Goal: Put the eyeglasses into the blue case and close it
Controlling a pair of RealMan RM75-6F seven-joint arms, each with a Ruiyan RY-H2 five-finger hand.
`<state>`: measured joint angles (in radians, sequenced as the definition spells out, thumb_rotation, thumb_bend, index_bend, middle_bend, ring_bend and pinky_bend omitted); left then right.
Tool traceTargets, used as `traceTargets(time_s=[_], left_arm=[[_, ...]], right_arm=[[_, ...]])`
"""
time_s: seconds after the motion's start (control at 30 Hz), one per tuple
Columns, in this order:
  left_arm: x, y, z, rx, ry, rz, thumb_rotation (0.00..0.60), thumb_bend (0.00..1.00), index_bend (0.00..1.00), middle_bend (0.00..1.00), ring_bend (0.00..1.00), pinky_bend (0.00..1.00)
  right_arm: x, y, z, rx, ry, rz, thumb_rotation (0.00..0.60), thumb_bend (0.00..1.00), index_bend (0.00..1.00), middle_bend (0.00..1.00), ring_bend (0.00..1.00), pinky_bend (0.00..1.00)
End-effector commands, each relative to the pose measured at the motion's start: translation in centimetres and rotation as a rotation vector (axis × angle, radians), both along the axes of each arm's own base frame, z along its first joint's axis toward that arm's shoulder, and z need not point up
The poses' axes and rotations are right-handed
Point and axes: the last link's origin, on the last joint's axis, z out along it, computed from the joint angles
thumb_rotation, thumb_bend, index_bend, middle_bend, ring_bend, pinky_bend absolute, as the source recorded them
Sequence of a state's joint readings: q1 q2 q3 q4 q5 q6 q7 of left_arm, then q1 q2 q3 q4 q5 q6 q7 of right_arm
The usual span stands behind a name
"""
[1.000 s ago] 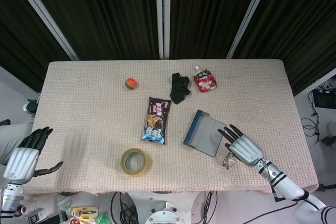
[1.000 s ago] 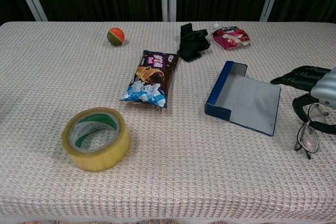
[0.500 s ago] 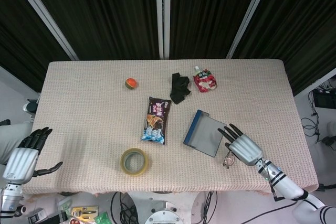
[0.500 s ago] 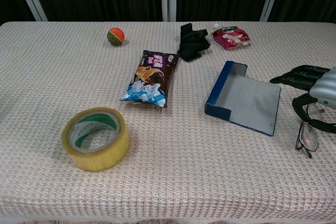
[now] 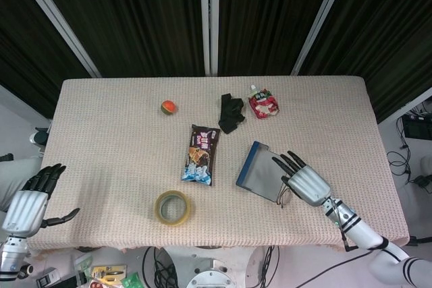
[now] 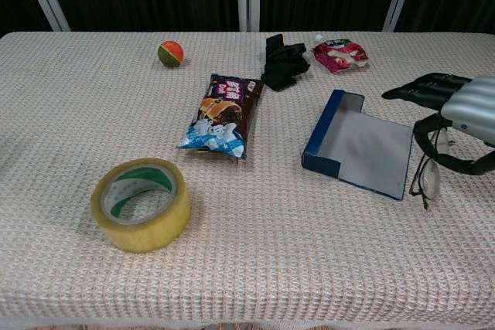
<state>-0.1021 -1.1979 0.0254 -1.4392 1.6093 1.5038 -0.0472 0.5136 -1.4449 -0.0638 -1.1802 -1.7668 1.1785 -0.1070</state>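
Change since earlier frame: right hand [image 5: 305,182] has been shifted leftward toward the blue case [image 5: 263,172], and the eyeglasses [image 6: 427,177] have been carried with it; the lenses, formerly lying on the cloth well right of the case, are now raised and hang just beside the case's right edge.
Eyeglasses, position: hung below the right hand's palm, lenses pointing down, one lens close to the cloth at the case's near right corner; frame pinched between the thumb and the fingers [image 6: 421,89] above it.
Right hand, fingers: closed on the eyeglasses frame at the thumb side; remaining fingers are extended forward, over the case's right edge in the head view.
Right hand, pose: back of hand upward, forearm entering from the lower right of the table [image 5: 108,119].
Blue case: lying open, grey interior exposed, blue wall along its left side.
Left hand [image 5: 30,200]: held off the table's near left corner, fingers spread and empty, thumb pointed toward the table.
Other items: tape roll [image 6: 141,204], snack packet [image 6: 224,115], ball [image 6: 171,53], black cloth item [image 6: 283,61], red pouch [image 6: 338,53].
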Motion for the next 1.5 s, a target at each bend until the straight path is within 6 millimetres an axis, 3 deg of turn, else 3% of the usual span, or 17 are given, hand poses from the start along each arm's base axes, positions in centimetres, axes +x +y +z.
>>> traceTargets(time_s=[0.03, 0.2, 0.47, 1.1, 1.2, 1.4, 1.5], left_arm=[[0.0, 0.0, 0.1, 0.001, 0.000, -0.001, 0.324, 0.14, 0.06, 0.08, 0.09, 0.22], [-0.1, -0.1, 0.4, 0.006, 0.003, 0.001, 0.324, 0.14, 0.06, 0.08, 0.09, 0.22], [-0.3, -0.2, 1.0, 0.018, 0.003, 0.009, 0.326, 0.14, 0.06, 0.08, 0.09, 0.22], [-0.8, -0.2, 0.9, 0.013, -0.001, 0.022, 0.326, 0.14, 0.06, 0.08, 0.09, 0.22], [-0.9, -0.3, 0.9, 0.015, -0.001, 0.025, 0.326, 0.14, 0.06, 0.08, 0.09, 0.22], [-1.0, -0.4, 0.9, 0.014, -0.003, 0.029, 0.327, 0.14, 0.06, 0.08, 0.09, 0.23], [-1.0, -0.4, 0.9, 0.013, -0.003, 0.029, 0.326, 0.14, 0.06, 0.08, 0.09, 0.22]], right_arm=[[1.6, -1.1, -0.7, -0.011, -0.004, 0.033, 0.600, 0.48, 0.69, 0.00, 0.00, 0.00], [3.8, -3.2, -2.2, -0.023, 0.007, 0.062, 0.600, 0.48, 0.69, 0.00, 0.00, 0.00], [4.7, -5.6, -3.6, -0.032, 0.048, 0.054, 0.600, 0.48, 0.69, 0.00, 0.00, 0.00], [6.2, -6.4, -5.8, -0.010, -0.004, 0.074, 0.600, 0.46, 0.67, 0.00, 0.00, 0.00], [6.2, -6.5, -5.9, -0.012, 0.000, 0.086, 0.600, 0.44, 0.55, 0.00, 0.00, 0.00], [6.2, -6.4, -5.8, -0.011, 0.003, 0.101, 0.600, 0.37, 0.12, 0.00, 0.00, 0.00], [6.1, -6.4, -5.5, -0.015, -0.004, 0.108, 0.600, 0.36, 0.01, 0.00, 0.00, 0.00]])
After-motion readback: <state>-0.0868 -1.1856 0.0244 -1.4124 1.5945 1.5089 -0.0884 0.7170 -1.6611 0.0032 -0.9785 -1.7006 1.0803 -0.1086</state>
